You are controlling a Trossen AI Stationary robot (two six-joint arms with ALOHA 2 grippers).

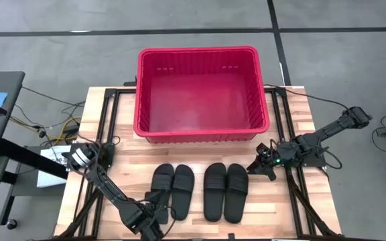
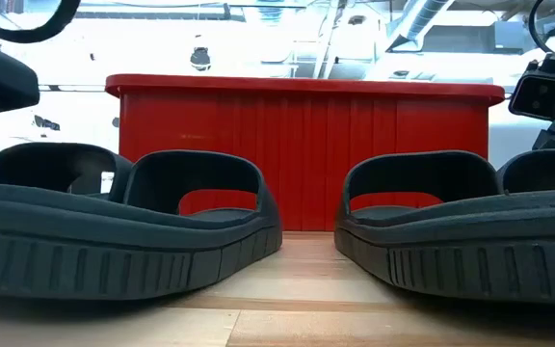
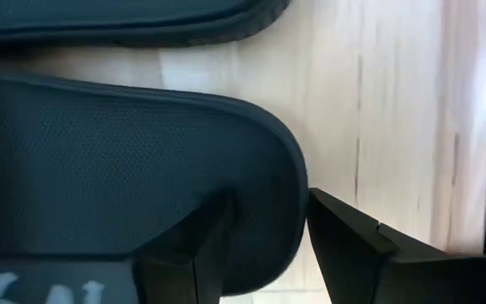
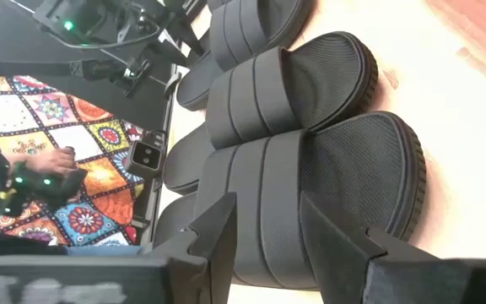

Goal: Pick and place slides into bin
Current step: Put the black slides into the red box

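Four black slides lie side by side on the wooden table (image 1: 293,120), toes toward the red bin (image 1: 200,137); from the left they are the first (image 1: 162,182), second (image 1: 183,191), third (image 1: 214,189) and fourth (image 1: 236,192). The bin stands at the far middle and also shows in the low view (image 2: 297,145). My left gripper (image 1: 156,209) is open at the first slide's heel (image 3: 142,169). My right gripper (image 1: 256,167) is open and empty, just right of the fourth slide (image 4: 336,186), apart from it. My left gripper (image 3: 264,253) stands astride the heel edge (image 3: 289,194) of the first slide, one finger (image 3: 184,253) over the footbed and the other (image 3: 344,245) outside the edge over the table. It comes from the near side. I cannot tell whether either finger touches the slide, which lies flat.
Dark metal rails (image 1: 109,120) run along the table's left and right sides. Bare wood lies between the bin and the slides. Beyond the table, a person's hand (image 4: 32,169) holds a device above a patterned rug.
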